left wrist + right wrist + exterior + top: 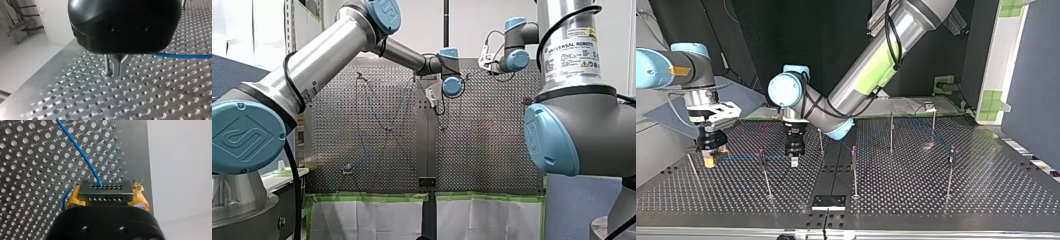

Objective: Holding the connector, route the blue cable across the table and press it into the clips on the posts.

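My right gripper point(711, 159) clamps the connector point(106, 193) between yellow pads point(74, 196), and the blue cable point(741, 158) leaves it toward three o'clock in the top view, reaching my left gripper point(120, 72), fingers point(116, 65) narrow, beside a post point(107, 63).

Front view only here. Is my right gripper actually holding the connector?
Observer: Yes, right wrist view shows the connector clamped between the right gripper's yellow pads.
Operator: Cable plugged in?
Observer: The blue cable leaves a hole in the connector's face and runs off over the perforated table.
Operator: Left gripper?
Observer: Left wrist view has the left gripper low over the table, right beside a post at its base.
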Robot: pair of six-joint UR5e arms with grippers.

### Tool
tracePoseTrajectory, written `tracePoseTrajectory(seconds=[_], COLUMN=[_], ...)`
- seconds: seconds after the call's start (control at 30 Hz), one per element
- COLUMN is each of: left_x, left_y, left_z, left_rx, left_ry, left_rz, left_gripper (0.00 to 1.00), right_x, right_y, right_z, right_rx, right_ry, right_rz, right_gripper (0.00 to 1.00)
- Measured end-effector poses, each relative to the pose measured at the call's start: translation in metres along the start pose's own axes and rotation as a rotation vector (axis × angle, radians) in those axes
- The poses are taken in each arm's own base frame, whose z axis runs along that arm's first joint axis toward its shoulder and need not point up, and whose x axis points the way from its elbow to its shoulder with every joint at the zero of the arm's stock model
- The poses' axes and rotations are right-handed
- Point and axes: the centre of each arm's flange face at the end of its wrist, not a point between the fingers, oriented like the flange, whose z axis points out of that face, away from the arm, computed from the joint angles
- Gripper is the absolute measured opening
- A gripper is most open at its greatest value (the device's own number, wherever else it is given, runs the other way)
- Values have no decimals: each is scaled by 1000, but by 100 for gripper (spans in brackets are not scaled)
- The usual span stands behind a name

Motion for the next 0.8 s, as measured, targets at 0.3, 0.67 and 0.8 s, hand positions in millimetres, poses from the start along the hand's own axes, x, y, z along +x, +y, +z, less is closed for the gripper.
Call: tracePoseTrajectory(seconds=[0.3, 0.67, 0.8], left_x=[5, 9, 9], left_y=[-6, -8, -8], left_z=[-11, -21, -22], left_rx=[15, 13, 11], left_ry=[42, 88, 97], left_rz=[6, 29, 34], left_gripper=[85, 100, 100], right_x=[-1, -3, -3], right_y=[0, -1, -1], right_z=[0, 0, 0], right_rx=[-1, 1, 1], right_ry=[-3, -6, -6], right_rz=[-3, -5, -5], right_gripper=[0, 0, 0])
